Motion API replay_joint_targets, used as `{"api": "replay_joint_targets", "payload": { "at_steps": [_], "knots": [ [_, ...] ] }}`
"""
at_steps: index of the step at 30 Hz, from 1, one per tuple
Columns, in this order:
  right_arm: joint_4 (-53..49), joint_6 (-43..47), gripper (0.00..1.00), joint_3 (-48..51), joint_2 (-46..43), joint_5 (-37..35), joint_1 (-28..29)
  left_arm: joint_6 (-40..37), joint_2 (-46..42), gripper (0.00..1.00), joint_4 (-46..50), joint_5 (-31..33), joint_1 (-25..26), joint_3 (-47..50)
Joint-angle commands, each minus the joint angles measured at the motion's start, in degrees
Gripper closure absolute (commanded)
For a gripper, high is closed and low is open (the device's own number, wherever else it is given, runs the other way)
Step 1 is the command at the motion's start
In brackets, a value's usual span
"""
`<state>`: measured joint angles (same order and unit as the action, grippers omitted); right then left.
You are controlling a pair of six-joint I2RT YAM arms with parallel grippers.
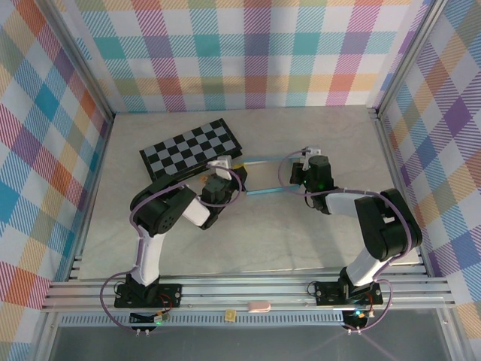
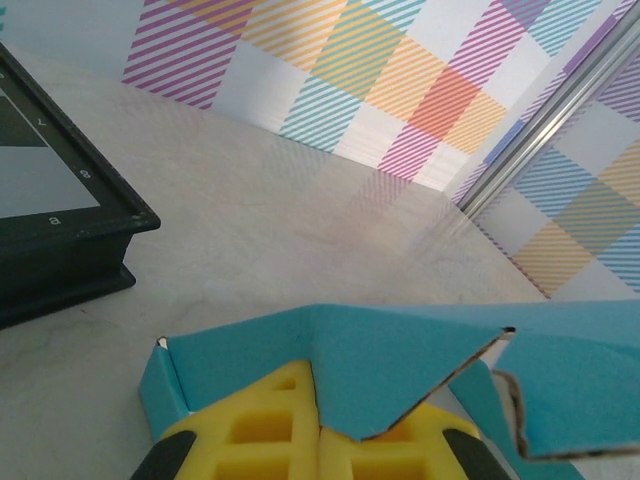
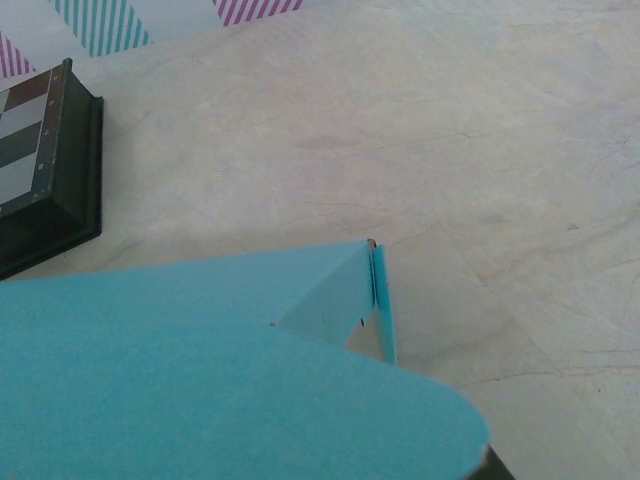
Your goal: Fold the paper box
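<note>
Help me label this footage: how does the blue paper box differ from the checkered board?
The paper box is plain teal; the board is black-and-grey checkered. The box is thin card with flaps; the board is a thick dark-edged slab. The box is held between the left gripper and right gripper; the board lies flat, untouched.

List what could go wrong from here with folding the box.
1. The left gripper is shut on a thin flap of the paper box, beside a notch; a hard pull might tear or crease it there.
2. The chessboard lies close to that gripper; a wide swing could knock it or snag the box.
</note>
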<state>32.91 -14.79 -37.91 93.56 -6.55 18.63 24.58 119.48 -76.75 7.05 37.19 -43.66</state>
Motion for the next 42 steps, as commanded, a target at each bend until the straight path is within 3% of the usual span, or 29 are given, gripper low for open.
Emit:
{"api": "replay_joint_targets", "payload": {
  "at_steps": [1,10,20,31,42],
  "knots": [
    [-4.1,-1.7,0.99,1.3,-0.5,2.2,1.8,0.8,2.1,1.00,0.5,-3.5,2.7,1.1],
    [-11.1,-5.7,0.90,-0.1,-4.3,0.1,1.8,0.6,2.1,1.00,1.9,-2.3,3.3,2.0],
    [-19.0,-22.4,0.61,-0.6,-11.5,4.9,1.8,-0.7,2.1,1.00,3.9,-2.7,3.4,1.0],
    [-25.1,-28.4,0.54,-0.1,-15.8,7.8,3.4,-2.9,0.4,1.00,9.7,-1.8,3.9,-0.9],
    [-33.5,-28.1,0.48,2.4,-22.5,6.9,4.8,-6.6,-2.1,1.00,21.3,5.2,7.4,-4.7]
  ]
}}
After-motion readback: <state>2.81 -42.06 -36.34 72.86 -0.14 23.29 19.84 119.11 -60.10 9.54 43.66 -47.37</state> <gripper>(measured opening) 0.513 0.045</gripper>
